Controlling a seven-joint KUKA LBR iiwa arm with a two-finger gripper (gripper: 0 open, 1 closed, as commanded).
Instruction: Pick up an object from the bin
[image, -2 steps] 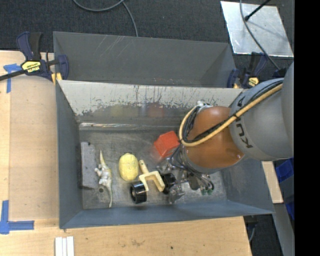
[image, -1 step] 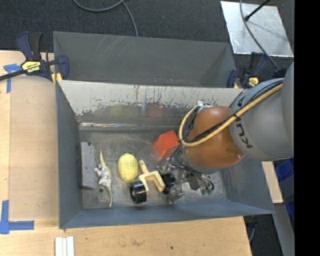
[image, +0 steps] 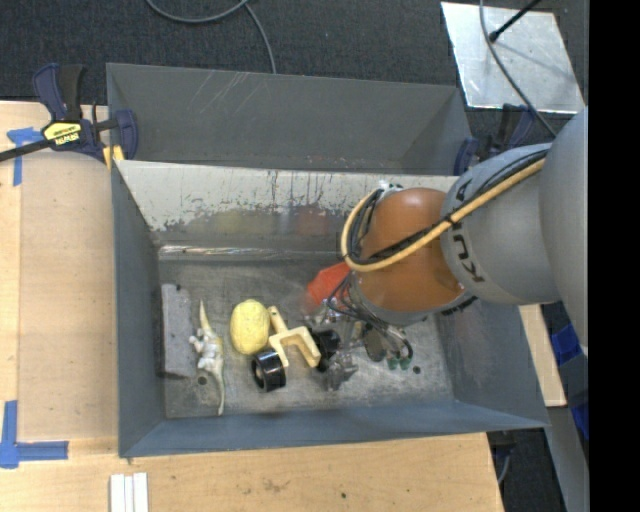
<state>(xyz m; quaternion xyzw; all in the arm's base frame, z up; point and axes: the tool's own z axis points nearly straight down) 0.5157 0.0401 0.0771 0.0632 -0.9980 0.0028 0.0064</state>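
fingers of the gripper are down at the bin floor, lower centre of the frame, below the orange wrist cover; spread or clenched, i cannot tell, nor any grasp. just left lies a cream bracket-shaped piece, beyond it a black cylinder and a yellow lump.

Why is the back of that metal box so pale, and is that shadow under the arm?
Camera view: the bin's back wall catches the light as a pale sheen crossed by dark streaks. Yes, the floor round the gripper lies in shadow beneath the arm, while the yellow lemon-shaped thing to its left is well lit.
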